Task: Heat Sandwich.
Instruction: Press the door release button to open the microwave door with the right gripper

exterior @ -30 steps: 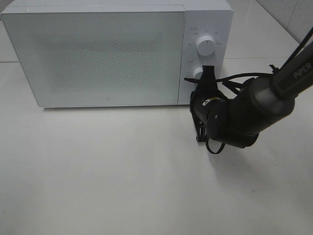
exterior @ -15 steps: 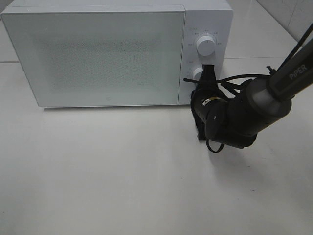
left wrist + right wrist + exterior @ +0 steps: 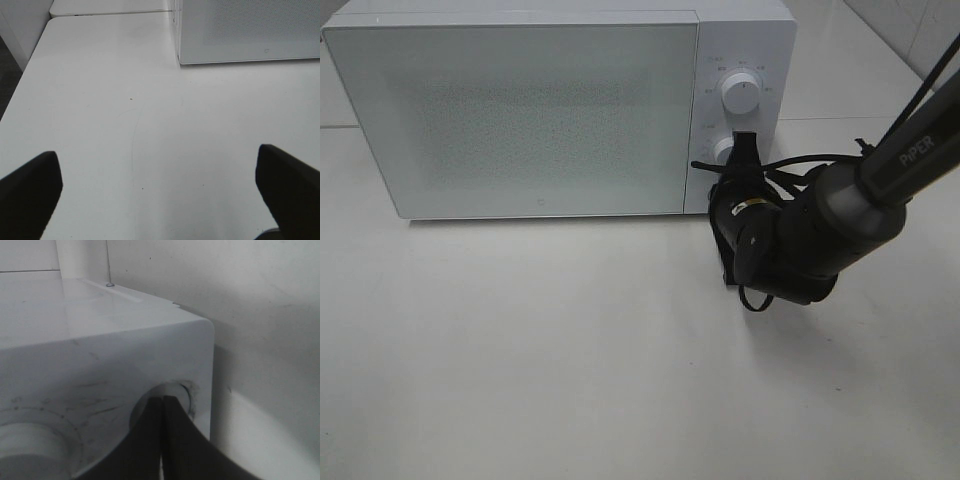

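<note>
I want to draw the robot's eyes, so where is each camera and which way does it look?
Exterior high: up above, looking down at the table, microwave and right arm, its right gripper at the lower knob.
Left wrist: low over the table, facing the microwave's front; the left gripper stands open.
Right wrist: close against that knob, the gripper shut at it.
Shared: all three see the microwave.

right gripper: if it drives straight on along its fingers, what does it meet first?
The right gripper, fingers shut, points at the lower round white knob on the white microwave's control panel. That knob comes first. The tips look right at it, but contact can't be told.
</note>
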Controlling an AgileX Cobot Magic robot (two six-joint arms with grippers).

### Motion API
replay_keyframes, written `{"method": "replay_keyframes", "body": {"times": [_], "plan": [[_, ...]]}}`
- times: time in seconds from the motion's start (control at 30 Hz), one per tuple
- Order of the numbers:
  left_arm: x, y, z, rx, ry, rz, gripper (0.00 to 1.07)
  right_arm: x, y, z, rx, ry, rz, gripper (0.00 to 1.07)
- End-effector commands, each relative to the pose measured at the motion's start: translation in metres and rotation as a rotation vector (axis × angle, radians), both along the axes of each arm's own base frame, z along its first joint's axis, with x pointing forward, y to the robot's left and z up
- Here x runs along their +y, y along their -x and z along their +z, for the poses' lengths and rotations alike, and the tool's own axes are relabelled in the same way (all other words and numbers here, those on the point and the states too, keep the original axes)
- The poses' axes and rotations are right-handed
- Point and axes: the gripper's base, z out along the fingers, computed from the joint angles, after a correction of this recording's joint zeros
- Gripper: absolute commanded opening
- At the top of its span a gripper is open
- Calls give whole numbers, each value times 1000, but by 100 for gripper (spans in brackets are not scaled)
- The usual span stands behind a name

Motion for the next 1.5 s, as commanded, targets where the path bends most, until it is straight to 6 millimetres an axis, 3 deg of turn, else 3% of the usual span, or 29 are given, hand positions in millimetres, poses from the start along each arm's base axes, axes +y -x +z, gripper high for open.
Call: {"method": "replay_keyframes", "body": {"times": [0.03, 0.47, 0.7, 1.5], "plan": [[0, 2, 0, -26, -1, 2, 98, -1, -10, 9, -73, 12, -20, 0], [0, 2, 0, -26, -1, 2, 98, -6, -35, 31, -230, 24, -76, 0], [0, 2, 0, -26, -1, 2, 98, -5, -47, 28, -239, 26, -87, 0], [0, 2, 0, -26, 0, 3, 98, 1, -44, 23, -110, -1, -44, 0]]}}
